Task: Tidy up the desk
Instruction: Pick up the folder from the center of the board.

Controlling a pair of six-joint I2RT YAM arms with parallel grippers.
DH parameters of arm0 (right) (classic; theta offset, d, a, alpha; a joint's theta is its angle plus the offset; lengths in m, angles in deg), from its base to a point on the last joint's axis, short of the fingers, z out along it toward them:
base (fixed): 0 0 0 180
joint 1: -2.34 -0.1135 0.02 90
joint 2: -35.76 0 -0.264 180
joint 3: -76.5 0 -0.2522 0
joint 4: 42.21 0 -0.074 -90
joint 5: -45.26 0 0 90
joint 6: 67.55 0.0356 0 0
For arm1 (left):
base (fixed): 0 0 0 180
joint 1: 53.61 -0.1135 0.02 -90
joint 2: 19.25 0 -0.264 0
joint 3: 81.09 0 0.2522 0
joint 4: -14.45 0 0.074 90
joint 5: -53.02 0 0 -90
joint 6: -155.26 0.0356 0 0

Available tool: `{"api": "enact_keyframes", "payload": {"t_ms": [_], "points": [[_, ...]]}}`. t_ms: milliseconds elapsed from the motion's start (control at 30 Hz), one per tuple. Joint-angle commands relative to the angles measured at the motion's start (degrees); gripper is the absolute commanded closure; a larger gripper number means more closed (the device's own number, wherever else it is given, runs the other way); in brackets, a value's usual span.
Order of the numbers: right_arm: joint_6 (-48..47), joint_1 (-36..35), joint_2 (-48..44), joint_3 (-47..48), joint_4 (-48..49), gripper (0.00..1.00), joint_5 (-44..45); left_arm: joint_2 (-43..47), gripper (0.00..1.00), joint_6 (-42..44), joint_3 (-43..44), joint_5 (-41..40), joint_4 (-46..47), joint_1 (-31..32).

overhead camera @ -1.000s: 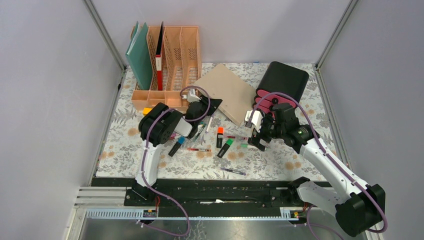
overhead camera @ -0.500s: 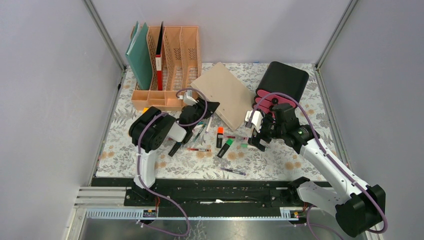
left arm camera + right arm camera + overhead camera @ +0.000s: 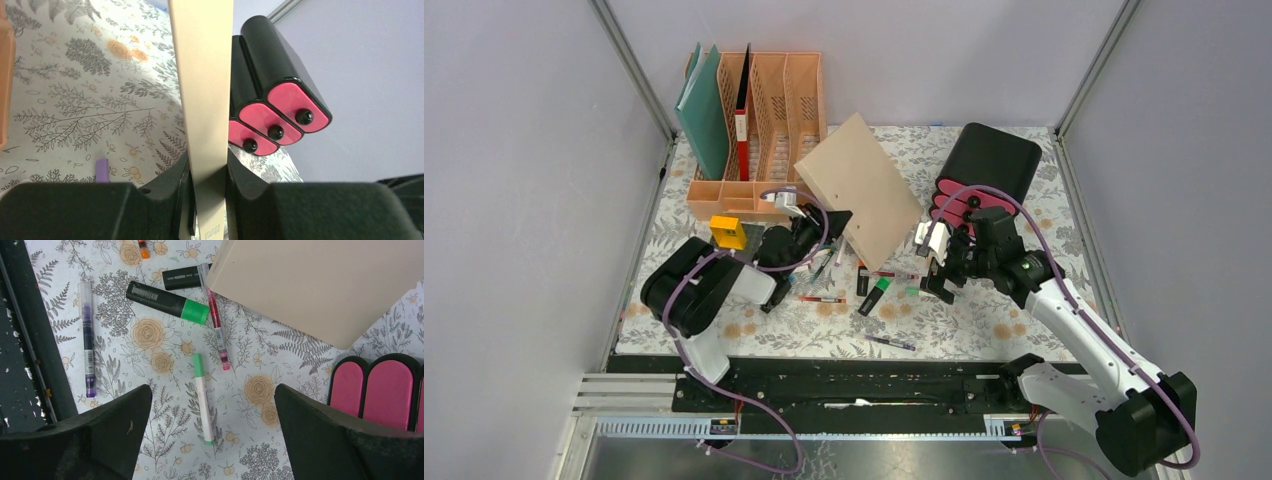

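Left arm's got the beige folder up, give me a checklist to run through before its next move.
1. Left pincer shut on beige folder: ok.
2. Folder's low edge off the desk and the pens: cannot tell.
3. Free slot in the peach file rack: ok, the two right-hand slots look empty.
4. Right pincer open, holding nothing: ok.
5. Folder apart from drawer box: ok, cloth shows between them.

Your table (image 3: pixel 984 322) is a big flat rectangle, level, covered in white cloth with grey ferns and tan-orange flowers, boxed in by grey walls (image 3: pixel 524 200).
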Motion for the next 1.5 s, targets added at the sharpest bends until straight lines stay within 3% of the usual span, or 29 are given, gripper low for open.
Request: {"api": "enact_keyframes", "payload": {"t_ms": [0,367,733,967,1133,1367,1467], "points": [[0.6,0.4,-1.4,2.1,-0.9,0.00,-3.2,6.6,1.00,4.1,-2.7,4.6,11.2,-0.6],[3.9,1.0,-2.4,4.6,-2.2,0.00,-6.0,19.2,1.00,2.2,-11.0,8.3,13.3,-2.8],[17.5,6.8,-0.5,9.6,-1.3,0.00,-10.6,33.2,1.00,4.1,-15.5,19.7,3.9,-5.4],[24.4,10.7,0.1,9.2,3.2,0.00,-8.0,39.3,1.00,2.2,-17.4,24.8,1.2,-6.4],[28.0,13.9,1.1,9.1,4.3,0.00,-11.8,40.2,1.00,-3.0,-18.9,30.7,6.0,-8.6],[29.2,15.0,3.3,8.6,4.7,0.00,-20.9,35.3,1.00,-11.1,-18.8,38.8,17.2,-10.5],[29.6,14.9,4.2,8.1,5.2,0.00,-23.9,33.7,1.00,-12.3,-17.6,41.5,17.7,-10.5]]}}
